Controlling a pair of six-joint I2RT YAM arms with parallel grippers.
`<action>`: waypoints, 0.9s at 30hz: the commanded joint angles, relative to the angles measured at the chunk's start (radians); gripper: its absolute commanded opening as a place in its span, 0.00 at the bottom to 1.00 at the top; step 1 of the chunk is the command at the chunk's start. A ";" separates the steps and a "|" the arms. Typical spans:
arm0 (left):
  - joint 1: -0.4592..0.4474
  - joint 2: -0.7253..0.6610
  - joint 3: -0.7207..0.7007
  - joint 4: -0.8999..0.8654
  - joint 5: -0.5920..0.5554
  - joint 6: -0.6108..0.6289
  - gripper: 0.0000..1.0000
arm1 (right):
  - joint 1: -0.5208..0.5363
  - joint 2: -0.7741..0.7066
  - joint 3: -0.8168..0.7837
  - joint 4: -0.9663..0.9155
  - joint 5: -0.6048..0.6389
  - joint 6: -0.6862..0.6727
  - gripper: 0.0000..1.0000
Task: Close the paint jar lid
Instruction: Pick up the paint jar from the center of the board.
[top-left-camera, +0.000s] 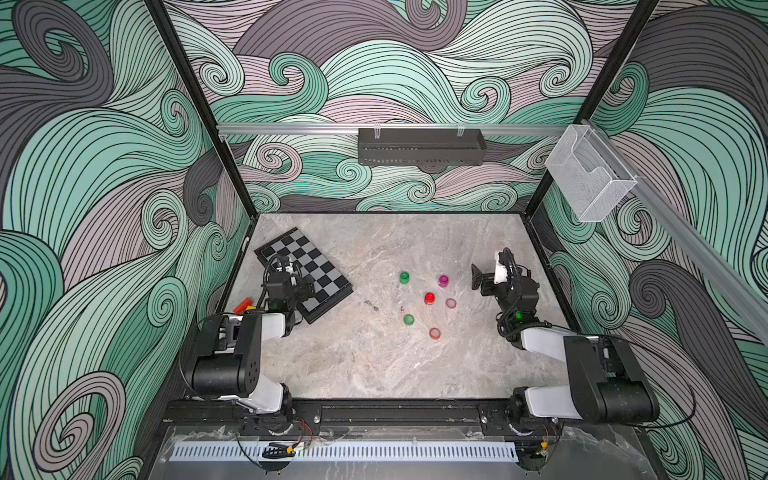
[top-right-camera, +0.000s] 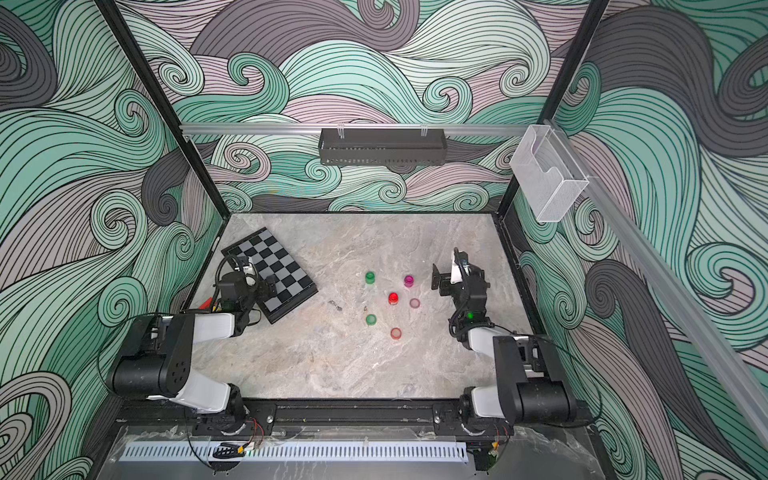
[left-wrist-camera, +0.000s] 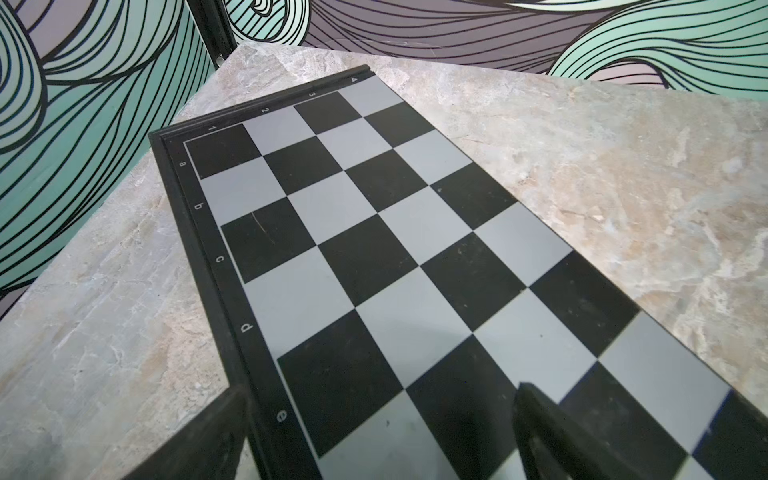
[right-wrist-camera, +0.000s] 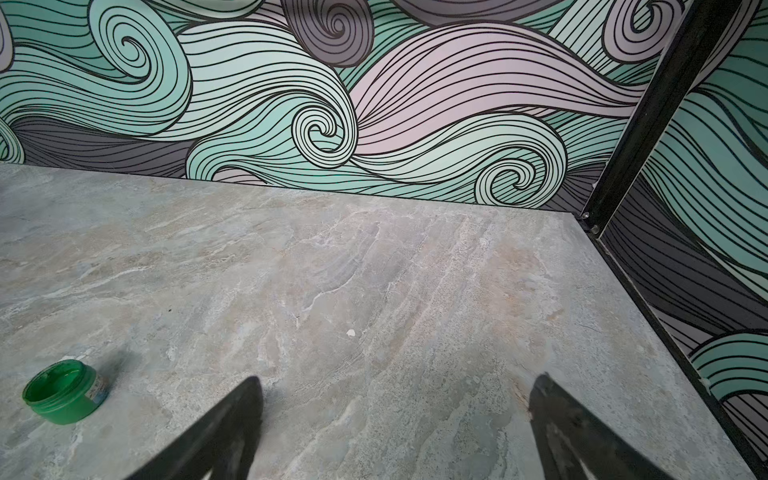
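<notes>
Three small paint jars stand mid-table in both top views: green (top-left-camera: 404, 277), magenta (top-left-camera: 443, 281) and red (top-left-camera: 429, 298). Three loose lids lie near them: pale pink (top-left-camera: 451, 303), green (top-left-camera: 409, 319) and red (top-left-camera: 434, 333). The right wrist view shows the green jar (right-wrist-camera: 62, 392) open, with green paint inside. My right gripper (top-left-camera: 478, 277) (right-wrist-camera: 399, 380) hangs open and empty just right of the magenta jar. My left gripper (top-left-camera: 306, 286) (left-wrist-camera: 380, 388) is open and empty above the chessboard, far left of the jars.
A folded black-and-grey chessboard (top-left-camera: 305, 272) (left-wrist-camera: 374, 232) lies at the back left under the left gripper. A red and yellow object (top-left-camera: 244, 307) sits by the left wall. A black rack (top-left-camera: 421, 146) and a clear box (top-left-camera: 588, 176) hang on the rails above.
</notes>
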 joint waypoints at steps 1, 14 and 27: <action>0.000 0.011 0.035 0.027 -0.003 0.022 0.99 | 0.007 0.016 0.029 0.031 -0.015 -0.015 0.99; 0.000 0.012 0.035 0.029 -0.003 0.021 0.99 | 0.004 0.018 0.033 0.026 -0.022 -0.012 0.99; 0.000 0.007 0.033 0.033 -0.003 0.026 0.99 | 0.005 0.012 0.028 0.038 -0.013 -0.012 0.99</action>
